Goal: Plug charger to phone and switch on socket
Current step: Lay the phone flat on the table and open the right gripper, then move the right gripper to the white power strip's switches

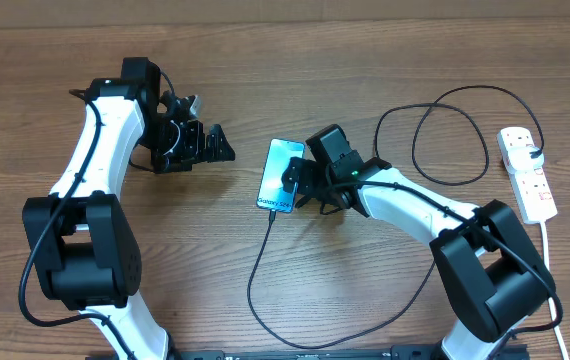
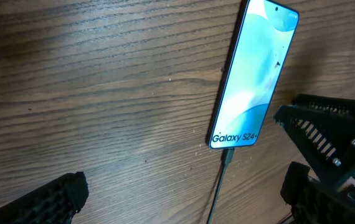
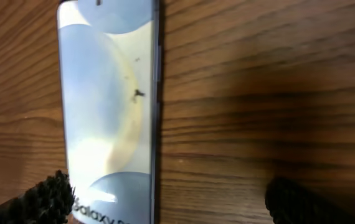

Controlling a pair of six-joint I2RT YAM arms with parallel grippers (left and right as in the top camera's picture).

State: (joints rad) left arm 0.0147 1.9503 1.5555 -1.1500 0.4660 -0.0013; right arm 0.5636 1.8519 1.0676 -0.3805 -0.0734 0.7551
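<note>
The phone [image 1: 278,176] lies flat on the wooden table with its light blue screen up, and also shows in the left wrist view [image 2: 252,81] and the right wrist view [image 3: 106,106]. The charger's black cable [image 1: 255,290] runs from the phone's "Galaxy" end, where its connector tip [image 2: 227,155] sits against the phone's edge. It loops round to the white socket [image 1: 527,172] at the far right. My right gripper [image 1: 301,190] is open and empty, one finger over the phone's right edge [image 3: 168,199]. My left gripper [image 1: 222,146] is open and empty, left of the phone [image 2: 180,190].
The socket's thick white cord [image 1: 551,280] runs down toward the front right edge. The black cable loops across the table between the right arm and the socket [image 1: 445,140] and along the front edge [image 1: 365,335]. The right gripper's fingers show in the left wrist view [image 2: 333,143].
</note>
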